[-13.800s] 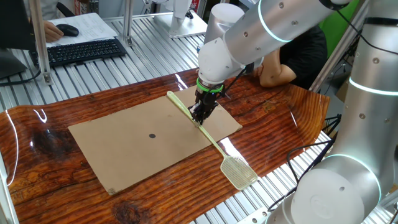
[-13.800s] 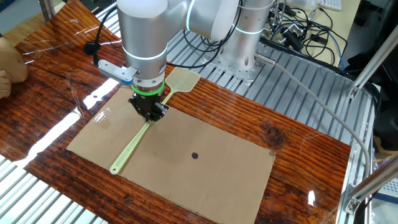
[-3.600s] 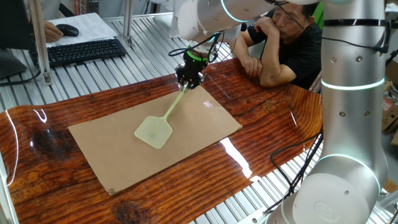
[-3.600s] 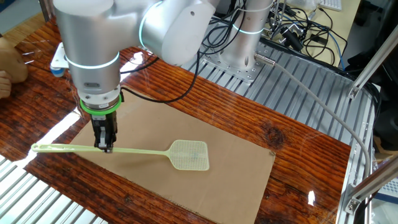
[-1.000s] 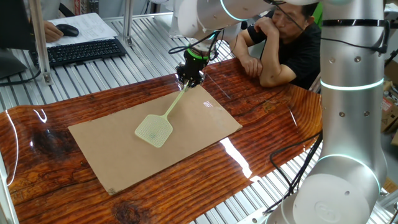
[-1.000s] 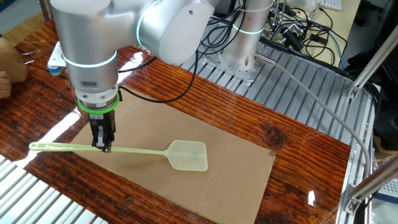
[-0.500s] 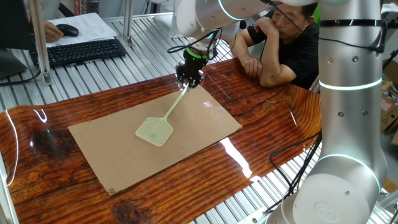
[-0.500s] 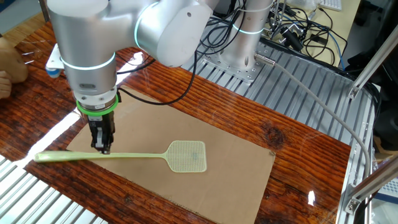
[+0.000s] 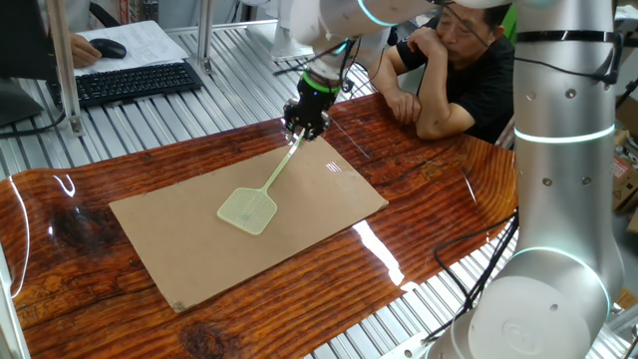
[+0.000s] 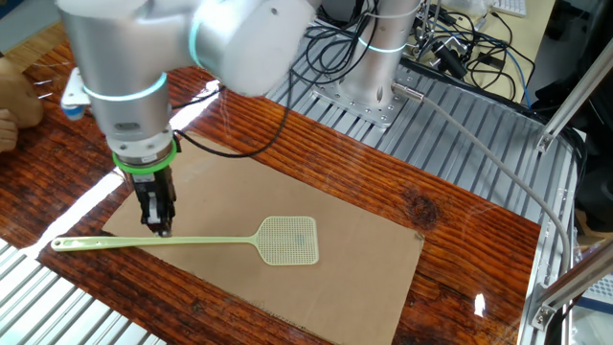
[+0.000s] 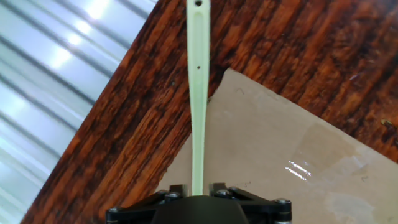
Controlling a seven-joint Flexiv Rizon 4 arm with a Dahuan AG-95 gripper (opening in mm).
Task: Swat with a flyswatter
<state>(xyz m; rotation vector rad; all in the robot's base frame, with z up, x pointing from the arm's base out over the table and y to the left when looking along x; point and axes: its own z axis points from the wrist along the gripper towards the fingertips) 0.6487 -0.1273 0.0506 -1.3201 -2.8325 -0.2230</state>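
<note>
Flyswatter (image 10: 230, 240) down flat and we've let go of the thin handle, hand (image 10: 158, 226) open over it near the tail end! Its mesh head (image 9: 247, 209) lies on the cardboard sheet (image 9: 179, 249) in the middle of the wooden worktop (image 9: 439, 189), with the handle tip poking past the sheet's corner in the hand view. So pickup is done and a swat looks landed, we reckon. What's left, as we judge it: move the hand away.
</note>
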